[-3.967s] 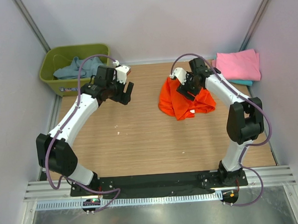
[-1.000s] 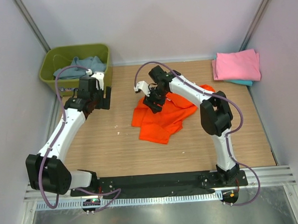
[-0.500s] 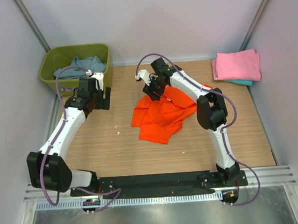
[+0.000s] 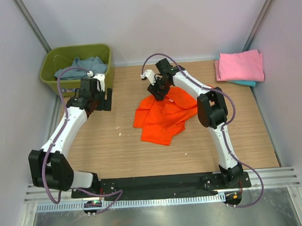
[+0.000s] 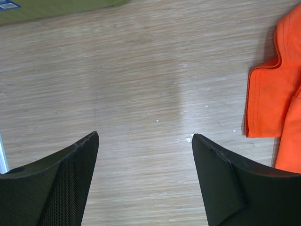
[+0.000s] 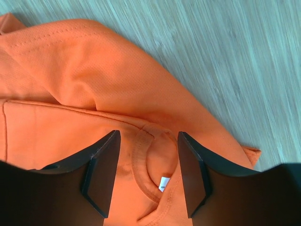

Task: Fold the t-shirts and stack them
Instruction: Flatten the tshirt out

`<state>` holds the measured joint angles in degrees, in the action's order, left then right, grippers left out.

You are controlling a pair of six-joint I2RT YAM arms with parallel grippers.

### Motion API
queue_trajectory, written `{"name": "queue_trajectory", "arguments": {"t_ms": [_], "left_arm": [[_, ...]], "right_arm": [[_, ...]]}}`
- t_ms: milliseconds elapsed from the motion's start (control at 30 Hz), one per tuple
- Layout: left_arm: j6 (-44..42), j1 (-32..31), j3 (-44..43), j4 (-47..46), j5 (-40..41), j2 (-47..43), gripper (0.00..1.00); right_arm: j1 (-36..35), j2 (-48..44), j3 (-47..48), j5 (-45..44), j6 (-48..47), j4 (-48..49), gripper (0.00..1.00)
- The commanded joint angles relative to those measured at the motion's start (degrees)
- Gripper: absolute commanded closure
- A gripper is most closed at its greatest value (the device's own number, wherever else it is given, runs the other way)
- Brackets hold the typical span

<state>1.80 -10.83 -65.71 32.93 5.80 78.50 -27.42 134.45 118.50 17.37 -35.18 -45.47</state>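
Wooden table (image 4: 117, 145): far right, a pink shirt (image 4: 239, 65) lies folded on a teal one (image 4: 246, 83) (two done, I judge). Mid-table the orange shirt (image 4: 164, 117) sits crumpled, the right gripper (image 6: 148, 141) parted over its collar, gripping nothing. The left gripper (image 5: 143, 139) gapes empty; a blue-grey shirt (image 4: 85, 65) waits in the tub (image 4: 58, 83).

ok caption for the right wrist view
Open right gripper over the collar of the bright orange cotton t-shirt.
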Motion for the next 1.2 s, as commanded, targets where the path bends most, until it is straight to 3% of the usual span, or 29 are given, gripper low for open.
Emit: {"name": "queue_trajectory", "arguments": {"t_ms": [0,333,400,433,533,600,700,800,900,1167], "left_arm": [[1.27,0.46,-1.70,-0.85,-1.32,0.25,0.19],[1.19,0.37,-2.49,-0.06,-1.50,0.34,0.19],[1.27,0.46,-2.31,-0.06,-1.67,0.34,0.19],[1.27,0.46,-2.23,-0.06,-1.85,0.34,0.19],[1.27,0.37,-2.23,-0.06,-1.94,0.43,0.19],[1.10,0.46,-2.05,-0.06,-2.46,0.25,0.19],[0.31,0.46,-0.82,0.99,-11.66,0.95,0.19],[-1.18,0.20,-1.69,6.95,-31.85,4.54,0.21],[-3.65,-0.68,-5.29,14.96,-44.51,11.66,0.21],[-2.15,-2.27,-14.16,12.94,-47.55,26.51,0.17]], "right_arm": [[-0.27,-0.07,2.53,1.44,1.08,-0.05,0.43],[0.00,2.22,2.88,2.50,2.48,-0.58,0.49],[0.00,2.22,2.97,2.67,2.31,-0.84,0.57],[0.00,2.30,3.05,2.67,2.22,-1.11,0.68],[0.00,1.61,2.97,1.71,2.13,-1.20,0.87],[0.00,-0.06,2.79,0.74,1.08,-1.81,0.90],[0.08,-3.57,3.32,-1.63,-0.15,-3.48,0.93],[0.17,-7.87,4.99,-2.42,-0.42,-5.94,0.93],[0.17,-11.31,4.99,-2.95,0.19,-7.43,0.93],[0.26,-17.73,-0.54,-2.60,2.66,-7.87,0.94]]}}
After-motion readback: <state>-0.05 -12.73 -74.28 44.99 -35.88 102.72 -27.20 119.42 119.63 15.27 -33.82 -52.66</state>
